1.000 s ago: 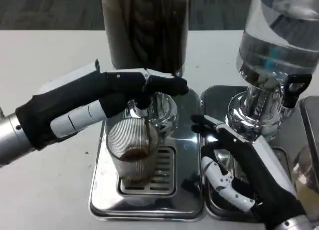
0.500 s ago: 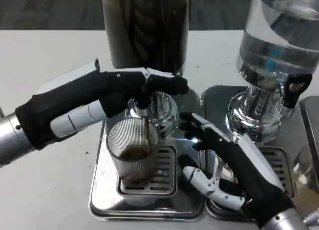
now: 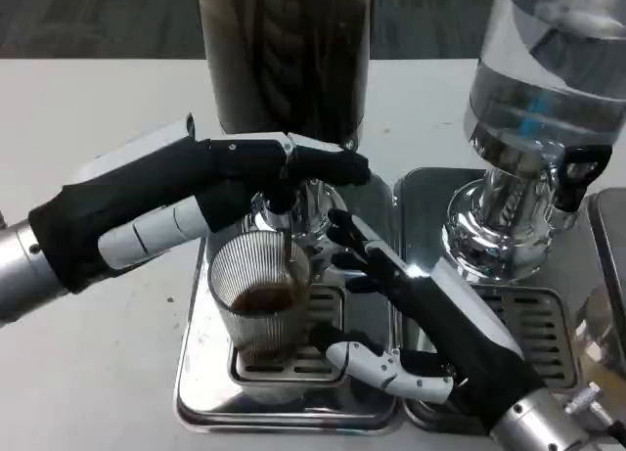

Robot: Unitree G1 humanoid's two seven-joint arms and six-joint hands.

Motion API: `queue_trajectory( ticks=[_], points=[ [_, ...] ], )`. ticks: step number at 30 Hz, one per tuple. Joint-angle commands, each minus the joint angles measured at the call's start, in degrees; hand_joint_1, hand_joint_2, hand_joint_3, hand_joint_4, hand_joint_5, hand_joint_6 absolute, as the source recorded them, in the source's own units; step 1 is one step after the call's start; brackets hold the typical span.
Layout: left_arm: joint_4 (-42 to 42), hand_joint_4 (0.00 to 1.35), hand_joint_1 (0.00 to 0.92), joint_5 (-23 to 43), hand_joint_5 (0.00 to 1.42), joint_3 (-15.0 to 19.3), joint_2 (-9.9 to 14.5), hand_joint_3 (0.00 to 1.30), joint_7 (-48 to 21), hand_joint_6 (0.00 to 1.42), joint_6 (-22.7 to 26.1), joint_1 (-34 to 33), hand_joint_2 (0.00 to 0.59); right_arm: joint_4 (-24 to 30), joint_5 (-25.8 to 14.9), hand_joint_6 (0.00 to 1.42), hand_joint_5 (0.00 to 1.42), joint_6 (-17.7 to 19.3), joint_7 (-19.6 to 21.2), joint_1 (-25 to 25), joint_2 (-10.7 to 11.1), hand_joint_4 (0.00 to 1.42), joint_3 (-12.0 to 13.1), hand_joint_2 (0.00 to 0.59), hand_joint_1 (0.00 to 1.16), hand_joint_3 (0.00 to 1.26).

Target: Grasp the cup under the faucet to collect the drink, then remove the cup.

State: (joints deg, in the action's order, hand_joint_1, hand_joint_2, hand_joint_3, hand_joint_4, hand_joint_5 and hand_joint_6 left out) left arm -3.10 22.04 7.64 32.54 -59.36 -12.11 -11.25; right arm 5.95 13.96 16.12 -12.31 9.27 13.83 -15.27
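Ribbed glass cup (image 3: 259,296) under faucet (image 3: 281,199), right hand (image 3: 406,309) spread just beside it, holding nothing

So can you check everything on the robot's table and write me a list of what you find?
Surface: white table, looks dry.
Job's things: ribbed glass cup upright on the drip tray under the faucet, a little dark drink inside; dark drink dispenser behind.
Clutter: water dispenser with its own tray on the right.
Hands: left hand rests at the faucet; right hand open beside the cup, not holding it.
Cables: a black one by the right wrist.
Surroundings: dark carpet beyond the table.
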Motion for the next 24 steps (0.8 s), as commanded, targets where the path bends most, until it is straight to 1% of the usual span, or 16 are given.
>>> queue_trajectory(
  ticks=[1, 6, 8, 16, 21, 24],
  points=[
    [-1.5, 0.17, 0.0, 0.7, 0.17, -0.7, 0.5, 0.32, -0.9, 0.02, -1.0, 0.7, 0.123, -1.5, -0.9, 0.18, 0.1, 1.2, -0.8, -1.5, -0.2, 0.0, -0.5, 0.236, 0.56, 0.0],
    [-1.8, 0.17, 0.0, 0.8, 0.17, -0.6, 0.5, 0.32, -0.8, 0.02, -1.0, 0.7, 0.125, -3.1, -0.6, 0.16, 0.06, 1.3, -1.8, -3.3, 0.0, 0.0, -1.4, 0.222, 0.56, 0.0],
    [-1.9, 0.17, 0.0, 0.9, 0.17, -0.5, 0.5, 0.32, -0.8, 0.02, -0.9, 0.8, 0.126, -4.1, -1.1, 0.16, 0.05, 1.7, -1.9, -3.8, -0.4, 0.0, -1.5, 0.22, 0.57, 0.0],
    [-2.2, 0.18, 0.0, 1.0, 0.17, -0.3, 0.6, 0.32, -0.6, 0.02, -0.7, 0.9, 0.13, -5.6, 0.3, 0.13, 0.02, 1.8, -1.1, -5.2, -1.2, 0.0, -2.3, 0.216, 0.57, 0.0],
    [-2.3, 0.18, 0.0, 1.0, 0.17, -0.1, 0.7, 0.32, -0.5, 0.02, -0.6, 1.0, 0.134, -6.7, 0.3, 0.13, 0.02, 1.7, -1.6, -6.0, -1.7, 0.0, -2.7, 0.212, 0.57, 0.0],
    [-2.5, 0.18, 0.0, 1.1, 0.17, -0.1, 0.7, 0.32, -0.4, 0.02, -0.6, 1.1, 0.136, -7.1, 1.0, 0.12, 0.01, 1.9, -0.8, -6.2, -2.0, 0.0, -2.8, 0.206, 0.57, 0.0]
  ],
)
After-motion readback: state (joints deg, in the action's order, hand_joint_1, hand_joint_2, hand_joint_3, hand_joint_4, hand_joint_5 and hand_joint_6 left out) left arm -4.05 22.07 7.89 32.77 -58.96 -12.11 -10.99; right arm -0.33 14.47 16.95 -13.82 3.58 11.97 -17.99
